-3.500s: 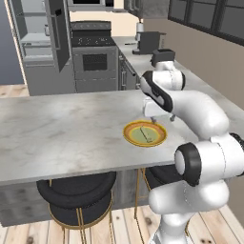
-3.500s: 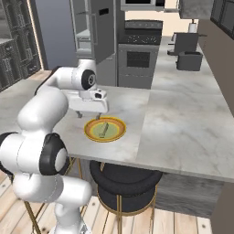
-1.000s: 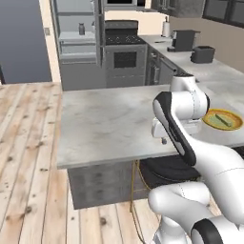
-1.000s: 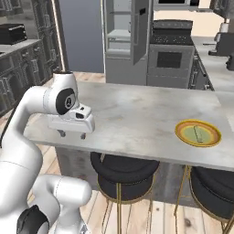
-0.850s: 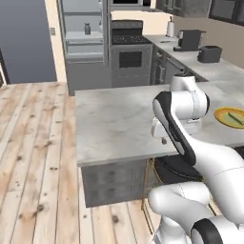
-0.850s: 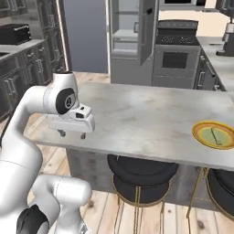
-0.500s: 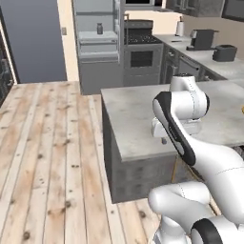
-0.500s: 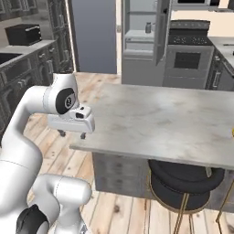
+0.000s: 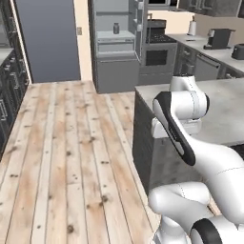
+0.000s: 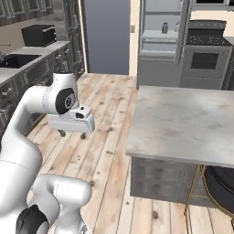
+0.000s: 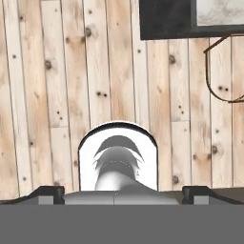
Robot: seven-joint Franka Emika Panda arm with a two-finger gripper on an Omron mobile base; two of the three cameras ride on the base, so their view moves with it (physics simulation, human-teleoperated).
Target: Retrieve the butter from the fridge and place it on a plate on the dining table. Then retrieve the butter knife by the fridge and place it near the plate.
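The fridge (image 9: 116, 71) stands open at the far end of the wooden floor, and it appears again as the fridge (image 10: 157, 64) in the right base view. The marble dining table (image 9: 224, 112) lies to the right; its near corner (image 10: 183, 121) is beside the arm. My gripper (image 10: 72, 134) hangs open and empty over the floor, left of the table, with its fingertips (image 10: 61, 133) pointing down. In the hand view my gripper (image 11: 123, 193) looks straight down at floorboards. The butter, plate and butter knife are out of view.
A grey jar (image 9: 116, 28) sits on a fridge shelf. The stove (image 10: 205, 45) stands right of the fridge. Dark cabinets (image 10: 41, 68) with a black appliance (image 10: 39, 34) line the left wall. A black stool (image 10: 221, 183) is tucked under the table. Wooden floor (image 9: 62, 157) stretches towards the fridge.
The base has driven left, so the whole scene slid right: the plate left the views and the floor and fridge came to the middle. The gripper stayed open and folded.
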